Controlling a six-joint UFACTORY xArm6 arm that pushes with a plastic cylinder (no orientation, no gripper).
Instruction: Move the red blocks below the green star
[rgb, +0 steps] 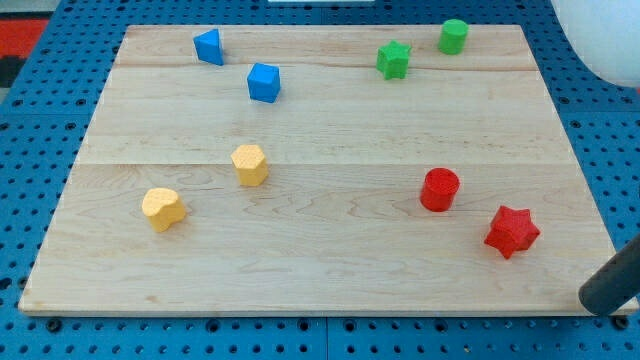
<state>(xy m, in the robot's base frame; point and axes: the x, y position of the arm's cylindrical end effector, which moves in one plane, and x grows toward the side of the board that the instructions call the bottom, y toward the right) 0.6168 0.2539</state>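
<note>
My tip (592, 300), right of red star (511, 231)

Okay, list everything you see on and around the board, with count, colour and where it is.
wooden board: one, light wood, fills most of the view
blue pegboard: one, blue, under and around the board
blue blocks: two, view's top left, and
green star: one, top right
green cylinder: one, right of the star
yellow blocks: two, lower left, and
red cylinder: one, lower right
red star: one, lower right
rod: one, dark, bottom right corner; my tip is visible
</note>
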